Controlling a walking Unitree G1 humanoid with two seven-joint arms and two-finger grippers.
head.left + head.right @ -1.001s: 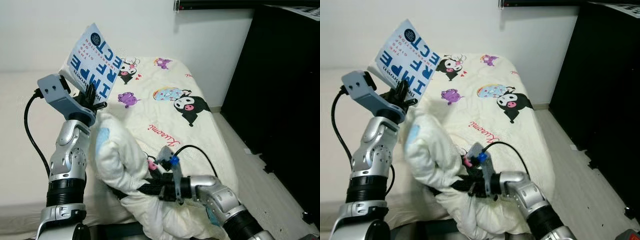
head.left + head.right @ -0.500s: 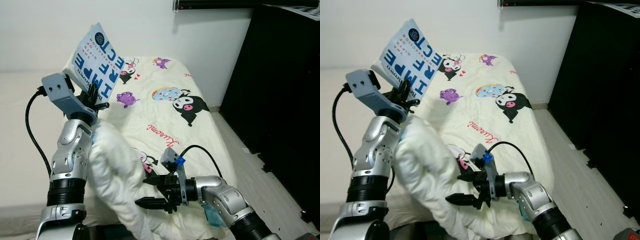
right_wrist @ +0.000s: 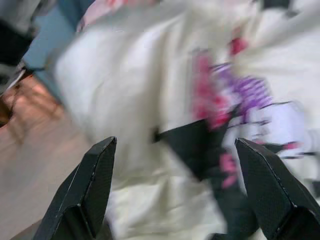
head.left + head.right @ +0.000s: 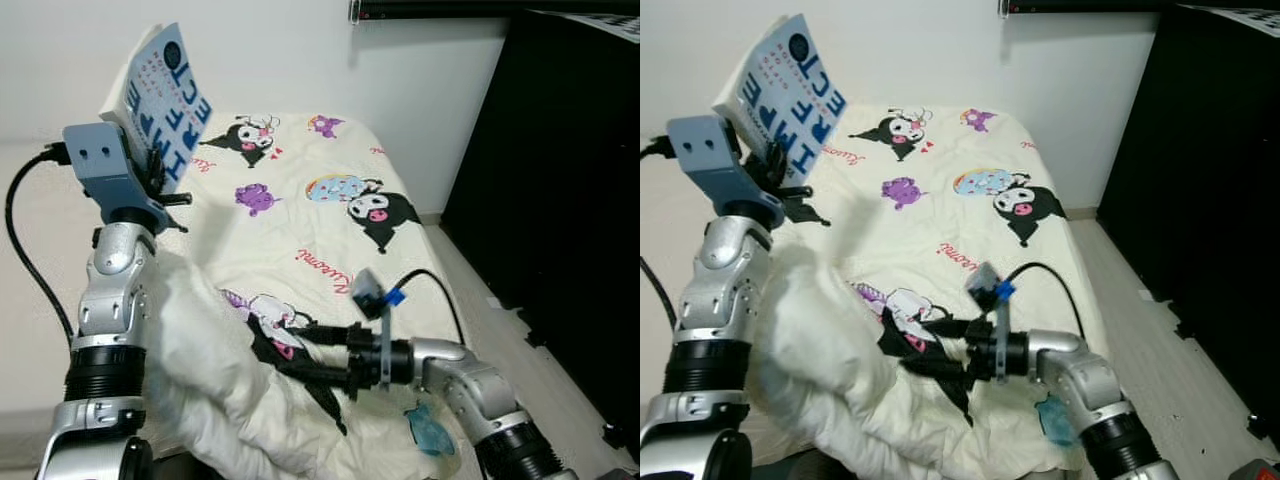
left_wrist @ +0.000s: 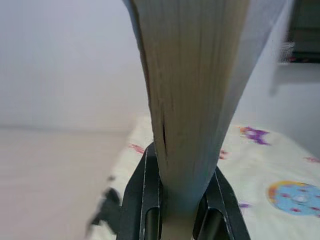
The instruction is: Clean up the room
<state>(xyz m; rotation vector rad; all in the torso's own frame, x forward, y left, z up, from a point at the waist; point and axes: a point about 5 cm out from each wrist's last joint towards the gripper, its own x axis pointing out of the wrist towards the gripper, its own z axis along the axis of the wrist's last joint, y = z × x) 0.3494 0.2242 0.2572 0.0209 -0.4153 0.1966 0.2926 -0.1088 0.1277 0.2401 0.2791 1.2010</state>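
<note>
You had a plain white wall (image 4: 300, 60) ahead, evenly lit. To your right a tall black cabinet (image 4: 560, 170) ran along the room (glossy, its contents not readable). Pale wood-look floor (image 4: 500, 330) lay between it and the bed (image 4: 330, 230), whose cream cover carried cartoon prints. A dark strip (image 4: 430, 8) crossed the wall's top.

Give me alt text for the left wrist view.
The left hand grips a thick book by its lower edge, page edges facing the camera. Behind it are a pale wall and a cartoon-print bed cover.
</note>
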